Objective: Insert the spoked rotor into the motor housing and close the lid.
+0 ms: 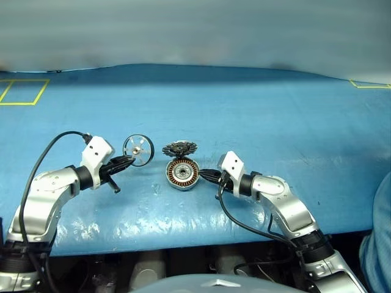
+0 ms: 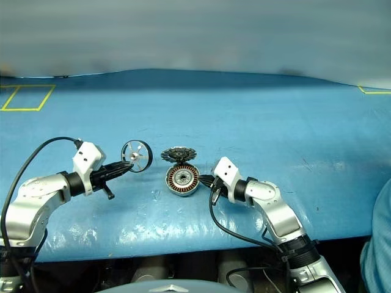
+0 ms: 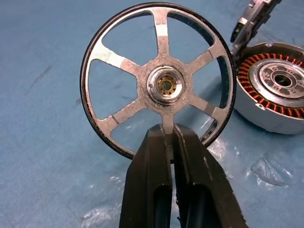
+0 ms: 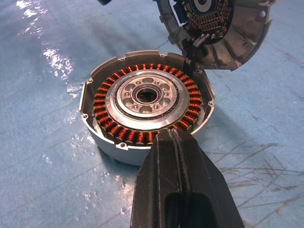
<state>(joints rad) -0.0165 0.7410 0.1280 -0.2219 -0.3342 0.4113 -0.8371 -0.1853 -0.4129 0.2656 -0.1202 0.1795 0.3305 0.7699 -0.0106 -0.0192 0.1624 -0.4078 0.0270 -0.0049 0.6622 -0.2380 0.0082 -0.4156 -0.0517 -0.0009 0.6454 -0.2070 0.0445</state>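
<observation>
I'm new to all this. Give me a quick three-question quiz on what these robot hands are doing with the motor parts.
1. True or false: the left gripper is shut on the rotor, which stands on edge.
2. Where is the lid? A) flat on top of the housing B) propped open at the housing's far rim C) in the left gripper
3. Fill in: the right gripper is shut at the near rim of the ____.

Key: 1 true; 2 B; 3 housing.
</observation>
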